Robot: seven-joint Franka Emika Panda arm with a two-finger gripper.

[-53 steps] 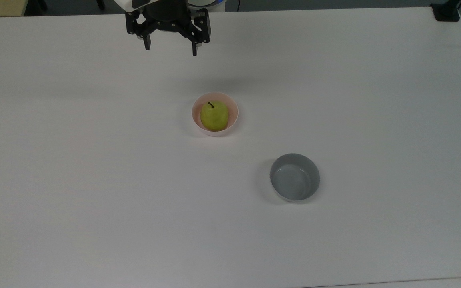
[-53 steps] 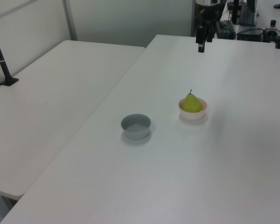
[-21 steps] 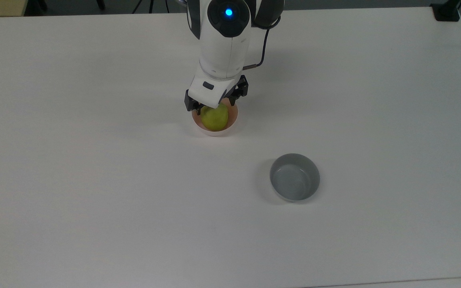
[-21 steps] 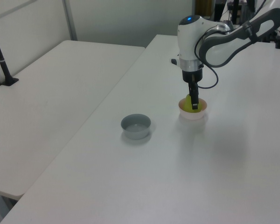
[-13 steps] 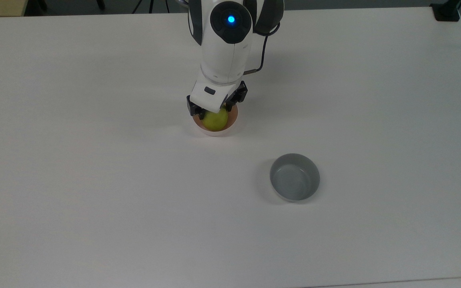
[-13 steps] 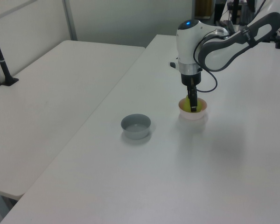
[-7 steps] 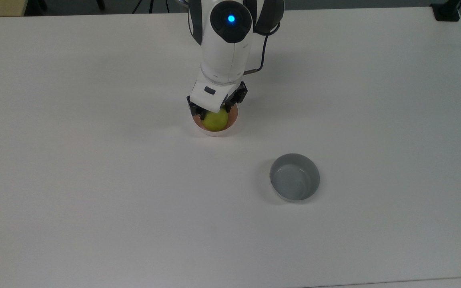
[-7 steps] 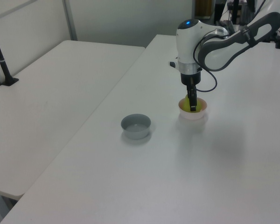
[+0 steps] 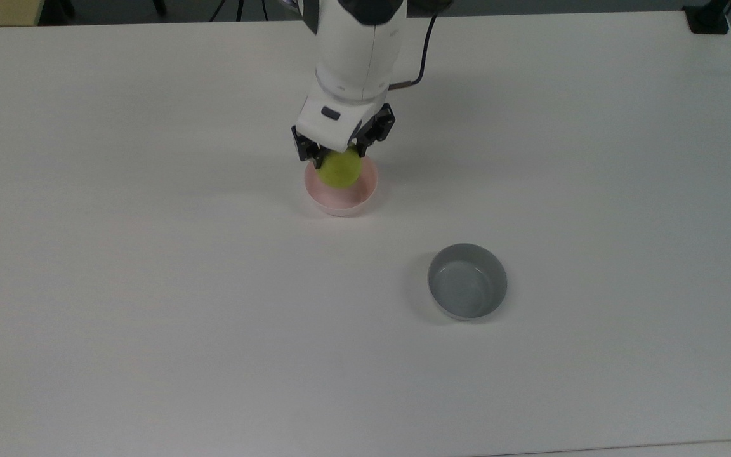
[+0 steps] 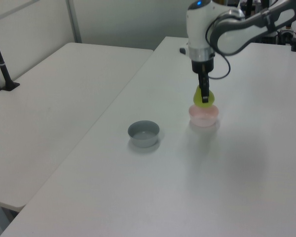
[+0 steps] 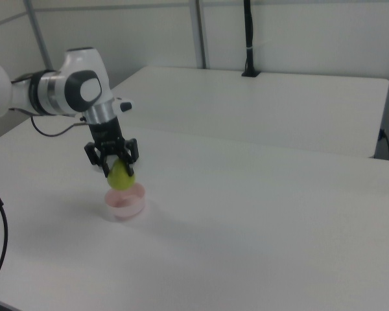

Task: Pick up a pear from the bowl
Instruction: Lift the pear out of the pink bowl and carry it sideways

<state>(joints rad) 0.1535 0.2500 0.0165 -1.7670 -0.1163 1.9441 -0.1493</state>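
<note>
Black two-finger gripper (image 11: 117,167) clamped on the small rounded yellow-green pear (image 11: 121,176), one finger on each flank. Pear hangs clear just above the small round pale pink plastic bowl (image 11: 126,202), no contact with the rim. Grey round bowl (image 9: 467,280) stands well apart from the pink bowl on the white table (image 9: 150,285).

Risks: the hold looks high on the rounded, smooth skin, so the fruit could slip or pivot out. A drop from here probably lands back in the pink bowl, possibly tipping it.
</note>
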